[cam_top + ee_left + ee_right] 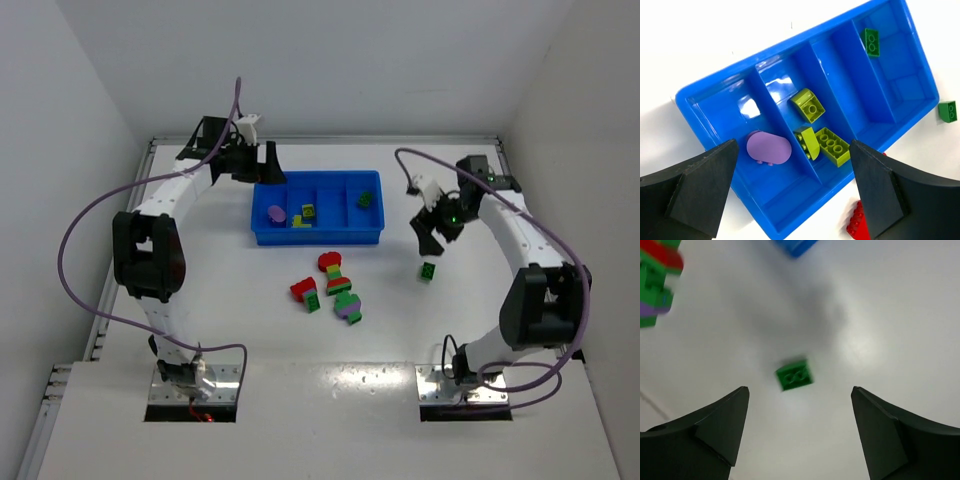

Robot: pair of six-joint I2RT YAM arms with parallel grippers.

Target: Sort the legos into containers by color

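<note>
Now | small green studded plastic brick (pixel 794 375): loose on white table (pixel 890 315), beyond blue plastic tray (pixel 320 238)'s near-right corner | right gripper (pixel 799 392) above it, spread wide, empty | likely light, rigid, slick; pinch flat sides.

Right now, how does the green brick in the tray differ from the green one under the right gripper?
The tray brick sits in an end compartment, already sorted; the loose brick lies on the bare table, unsorted. The loose brick lies below the open right gripper; the tray brick does not. Both are small and green.
</note>
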